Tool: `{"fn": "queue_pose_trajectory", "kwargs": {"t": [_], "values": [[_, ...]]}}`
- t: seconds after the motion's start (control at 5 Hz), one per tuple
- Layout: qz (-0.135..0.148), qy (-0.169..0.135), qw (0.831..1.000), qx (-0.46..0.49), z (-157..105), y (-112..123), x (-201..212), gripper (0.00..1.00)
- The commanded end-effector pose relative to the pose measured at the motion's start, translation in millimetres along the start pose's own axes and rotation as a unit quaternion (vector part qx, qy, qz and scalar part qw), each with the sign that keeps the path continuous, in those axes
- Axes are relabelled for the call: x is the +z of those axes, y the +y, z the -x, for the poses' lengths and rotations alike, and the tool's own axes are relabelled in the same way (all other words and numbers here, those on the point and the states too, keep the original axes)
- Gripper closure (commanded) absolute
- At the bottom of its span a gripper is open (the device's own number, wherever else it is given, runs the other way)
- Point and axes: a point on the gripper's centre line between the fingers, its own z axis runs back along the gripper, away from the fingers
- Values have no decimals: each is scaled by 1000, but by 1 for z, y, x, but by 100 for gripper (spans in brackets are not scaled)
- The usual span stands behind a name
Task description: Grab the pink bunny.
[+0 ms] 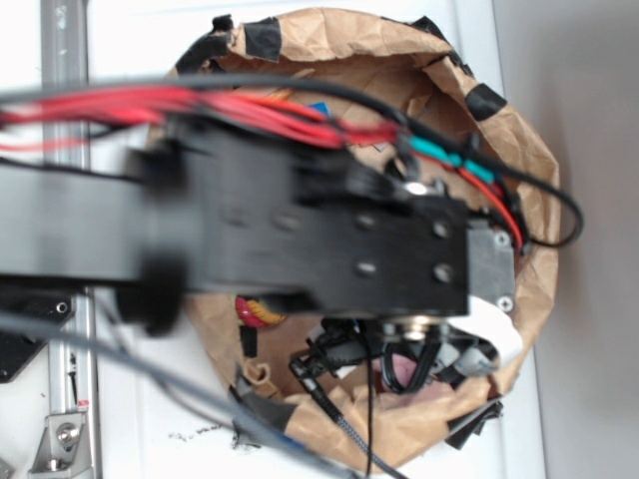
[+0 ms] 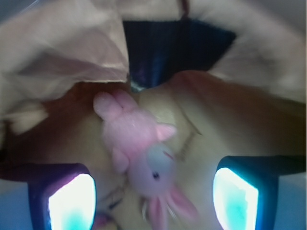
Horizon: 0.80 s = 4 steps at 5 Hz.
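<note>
White tabletop (image 1: 589,150) fills the background of my exterior view, with a metal rail (image 1: 65,60) running down its left edge. On it sits a crumpled brown paper bag (image 1: 534,150), its mouth wide open toward the camera and its rim patched with black tape (image 1: 265,38). My black arm (image 1: 300,235) crosses the picture from the left and covers most of the bag's opening; it is blurred. Red cables (image 1: 150,105) and a black cable (image 1: 559,200) run along the top of the arm, with a teal band near the wrist.

Below the arm, inside the bag, I can make out a tangle of dark parts and a striped toy (image 1: 258,314) near the left inner wall, too small to tell more.

From the wrist view, I look down into the bag, brown paper walls on all sides and a dark patch at the far end. The bunny (image 2: 139,153) lies on the bag's floor, pale pink, head toward me with ears pointing at the lower edge, body stretching away. The end effector (image 2: 153,201) is spread wide: one finger (image 2: 72,203) at lower left, the other at lower right, both glowing pale blue-white. The bunny's head lies between them, touching neither.
</note>
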Motion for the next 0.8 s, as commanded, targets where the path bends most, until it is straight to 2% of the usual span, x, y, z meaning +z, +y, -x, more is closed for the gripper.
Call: {"fn": "queue_pose_trajectory", "kwargs": {"t": [0.0, 0.2, 0.4, 0.6], "values": [[10, 22, 999, -42, 1, -51, -38, 100], [-14, 23, 999, -19, 11, -52, -33, 100], [-38, 19, 999, 33, 25, -43, -20, 100], [-37, 6, 987, 157, 34, -26, 14, 100]]}}
